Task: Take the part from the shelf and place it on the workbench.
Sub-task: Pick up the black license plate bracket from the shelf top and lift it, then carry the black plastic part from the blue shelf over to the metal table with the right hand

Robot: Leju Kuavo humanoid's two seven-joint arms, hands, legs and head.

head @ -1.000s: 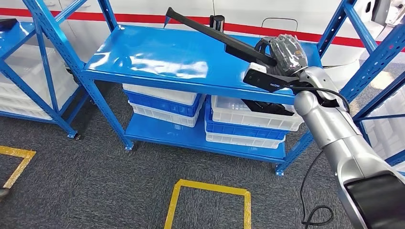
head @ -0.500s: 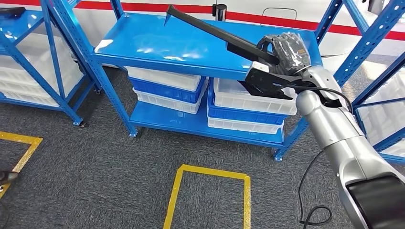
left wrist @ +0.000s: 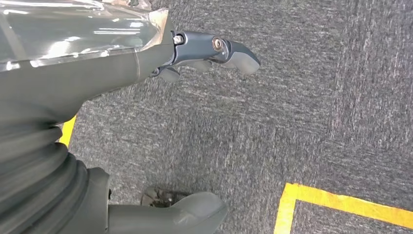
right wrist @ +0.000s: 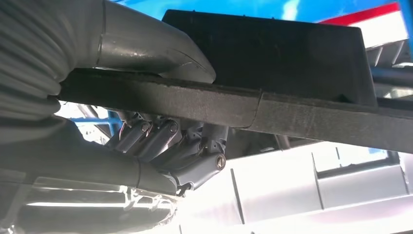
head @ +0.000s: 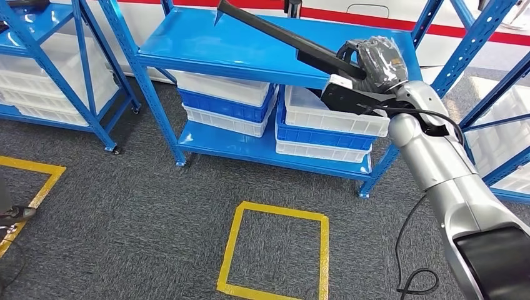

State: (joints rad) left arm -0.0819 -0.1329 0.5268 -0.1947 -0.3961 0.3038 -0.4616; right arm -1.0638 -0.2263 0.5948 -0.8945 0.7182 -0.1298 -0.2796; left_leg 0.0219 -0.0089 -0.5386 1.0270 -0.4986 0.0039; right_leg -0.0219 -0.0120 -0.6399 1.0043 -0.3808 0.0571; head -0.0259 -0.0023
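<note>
The part [head: 275,39] is a long black bar with a wider black block near my hand. My right hand [head: 374,59], wrapped in clear plastic, grips it and holds it lifted above the blue shelf's top board [head: 250,53], the bar slanting up toward the far left. In the right wrist view the thumb [right wrist: 160,48] presses on top of the part [right wrist: 272,105] and the fingers [right wrist: 185,146] curl beneath it. My left hand [left wrist: 97,63] hangs over the grey carpet, fingers apart and holding nothing.
White and blue bins [head: 325,125] sit stacked on the shelf's lower level. More blue racks stand at the left [head: 56,69] and right [head: 494,75]. A yellow taped square [head: 275,250] marks the carpet in front. A black cable [head: 415,275] trails on the floor at right.
The whole scene has slid right and up in the picture, so the camera has moved. My right hand still grips the part above the shelf top.
</note>
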